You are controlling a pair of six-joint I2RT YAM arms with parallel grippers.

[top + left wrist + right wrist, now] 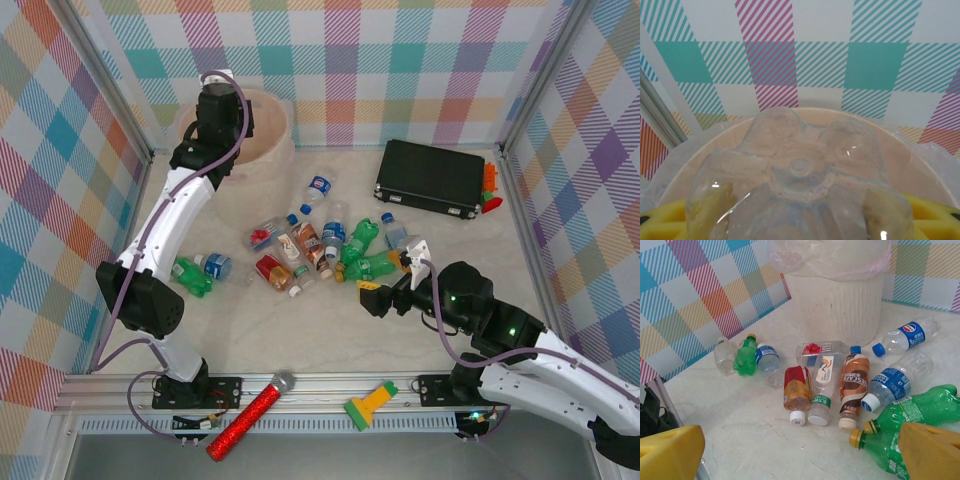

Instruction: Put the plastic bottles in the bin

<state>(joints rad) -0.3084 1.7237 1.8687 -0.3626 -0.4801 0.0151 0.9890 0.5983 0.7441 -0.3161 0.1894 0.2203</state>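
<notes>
My left gripper [213, 128] hangs over the pale cream bin [272, 128], releasing a clear plastic bottle. The left wrist view faces that bottle's ridged base [800, 170], with yellow fingers [662, 220] on both sides and the bin's rim [730, 127] beyond. Several plastic bottles [320, 245] lie heaped mid-table: clear with blue caps, green, and red- or brown-labelled. My right gripper [392, 272] stands open just right of the heap; its yellow fingers [670, 452] frame the bottles [825, 385], and a green bottle [910, 412] lies by the right finger. The bin [840, 300] stands behind them.
A flat black case [430, 177] lies at the back right, with small orange and green items [490, 188] beside it. A red glitter microphone [250, 415] and a green-and-yellow tool [368, 405] rest on the front rail. Three more bottles [200, 270] lie by the left arm. Plaid walls enclose the table.
</notes>
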